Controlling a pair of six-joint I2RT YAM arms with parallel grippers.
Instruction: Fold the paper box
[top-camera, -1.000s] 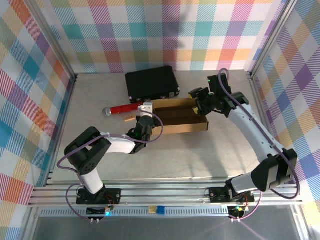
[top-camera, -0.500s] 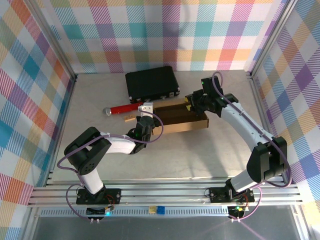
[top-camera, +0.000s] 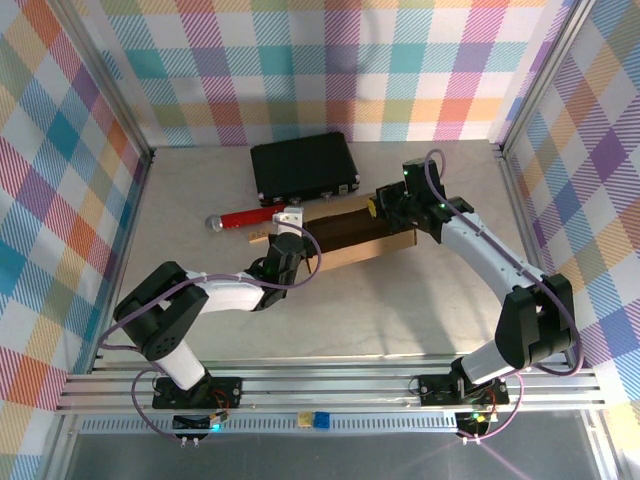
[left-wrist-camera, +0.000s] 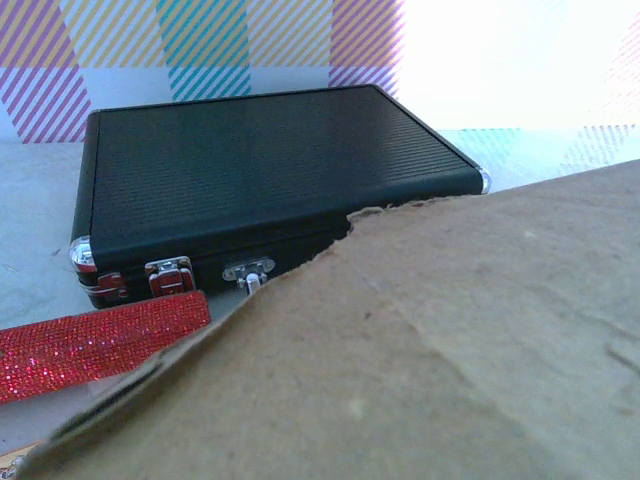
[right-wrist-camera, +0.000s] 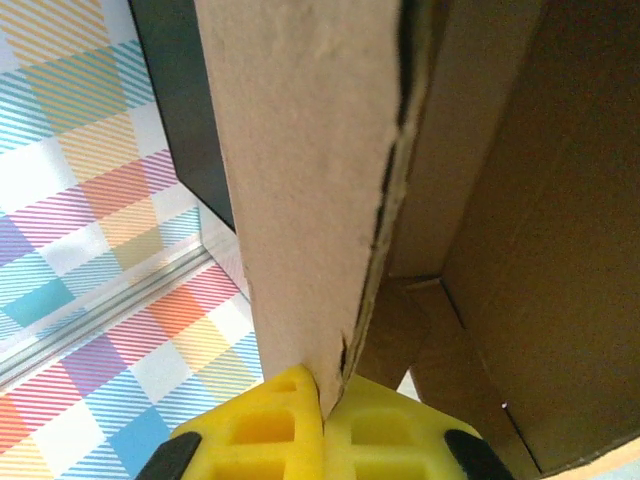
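The paper box (top-camera: 362, 240) is brown cardboard lying mid-table, partly raised, its dark inside showing. My right gripper (top-camera: 378, 208) is at its far right corner. In the right wrist view the yellow fingers (right-wrist-camera: 260, 425) of the right gripper (right-wrist-camera: 325, 395) are shut on the edge of an upright flap of the box (right-wrist-camera: 300, 150). My left gripper (top-camera: 293, 225) is at the box's left end. Cardboard (left-wrist-camera: 450, 340) covers the lower part of the left wrist view and hides the fingers, so any hold there is unseen.
A black hard case (top-camera: 303, 168) with metal latches lies just behind the box, close in the left wrist view (left-wrist-camera: 250, 170). A red glittery tube (top-camera: 245, 218) (left-wrist-camera: 90, 340) lies to the left of the box. Checked walls enclose the table.
The right gripper moved left to the box's far right corner and shut on a flap. The box's open side tipped up and its right end stayed in about the same place. The left gripper stayed at the left end.
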